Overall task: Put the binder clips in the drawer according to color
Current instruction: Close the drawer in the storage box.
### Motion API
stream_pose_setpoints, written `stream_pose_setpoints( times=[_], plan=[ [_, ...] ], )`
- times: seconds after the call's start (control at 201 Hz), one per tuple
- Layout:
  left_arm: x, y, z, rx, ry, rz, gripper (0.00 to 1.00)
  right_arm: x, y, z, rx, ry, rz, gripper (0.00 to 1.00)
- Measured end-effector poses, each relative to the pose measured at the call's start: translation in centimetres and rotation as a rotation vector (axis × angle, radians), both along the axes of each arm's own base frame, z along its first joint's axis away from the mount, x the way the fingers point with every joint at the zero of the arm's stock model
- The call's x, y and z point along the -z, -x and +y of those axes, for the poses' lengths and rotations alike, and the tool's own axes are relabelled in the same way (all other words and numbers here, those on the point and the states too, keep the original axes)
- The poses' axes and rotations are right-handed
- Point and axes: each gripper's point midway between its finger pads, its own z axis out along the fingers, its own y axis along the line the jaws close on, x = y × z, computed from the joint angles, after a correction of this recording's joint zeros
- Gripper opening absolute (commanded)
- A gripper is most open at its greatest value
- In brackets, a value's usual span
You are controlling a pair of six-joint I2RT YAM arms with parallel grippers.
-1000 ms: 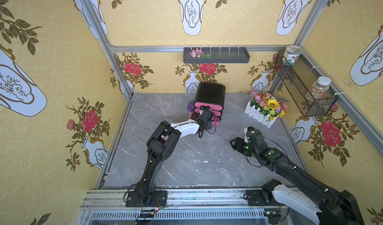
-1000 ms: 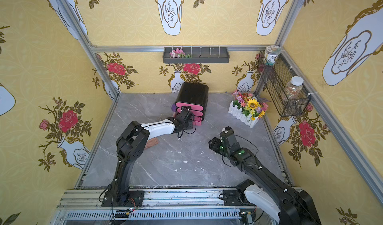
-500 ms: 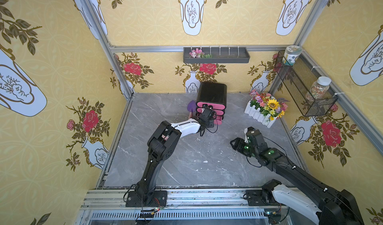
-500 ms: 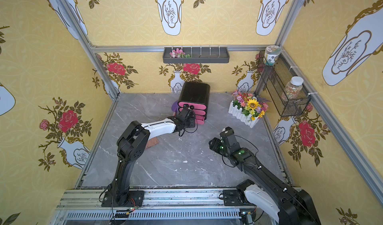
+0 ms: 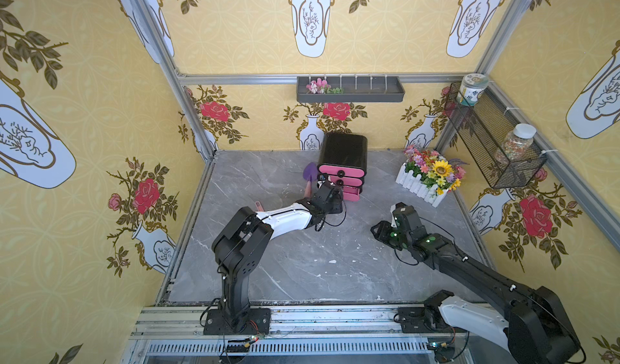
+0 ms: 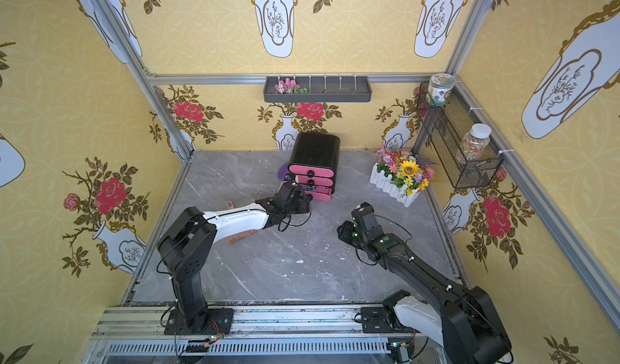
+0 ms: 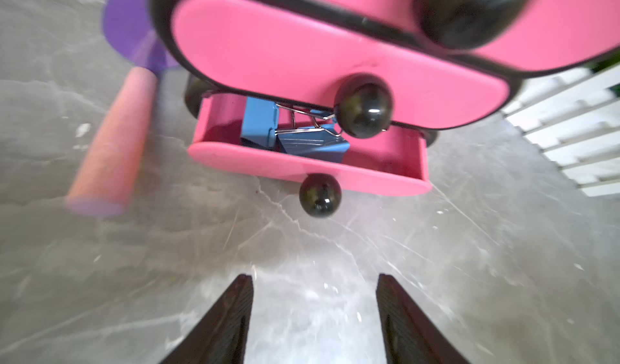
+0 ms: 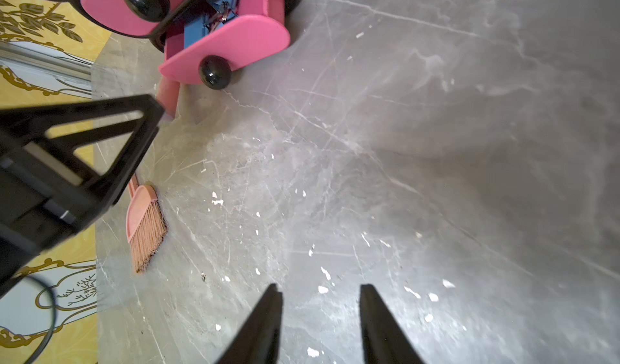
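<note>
Blue binder clips (image 7: 312, 144) lie in the cabinet's (image 5: 342, 149) pulled-out bottom drawer (image 7: 385, 178); we see no loose clips, though blur may hide some; left gripper (image 7: 314, 278) just before the cabinet, right gripper (image 8: 320, 288) farther off, both agape and empty; next, we judge: press that drawer's knob (image 7: 320, 194) squarely shut.

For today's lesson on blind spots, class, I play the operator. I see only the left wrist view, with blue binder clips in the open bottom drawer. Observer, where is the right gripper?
Observer: The right gripper hangs over the bare grey tabletop, apart from the drawer cabinet, toward the flower box.
Operator: Is it holding anything?
Observer: No. Its wrist view shows its fingers apart, with only tabletop between them.
Operator: What lies by my left arm?
Observer: A small pink broom, flat on the tabletop, bristles pointing away from the cabinet.
</note>
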Motion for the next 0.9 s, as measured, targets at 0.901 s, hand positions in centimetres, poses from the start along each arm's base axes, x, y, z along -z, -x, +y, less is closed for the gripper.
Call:
stream_pose_setpoints(
  times=[0.901],
  plan=[
    [-7.3, 13.3, 16.7, -0.254, 0.148, -0.027, 0.7, 5.3, -14.2, 6.2, 0.283, -0.591, -0.271, 0.0]
  ],
)
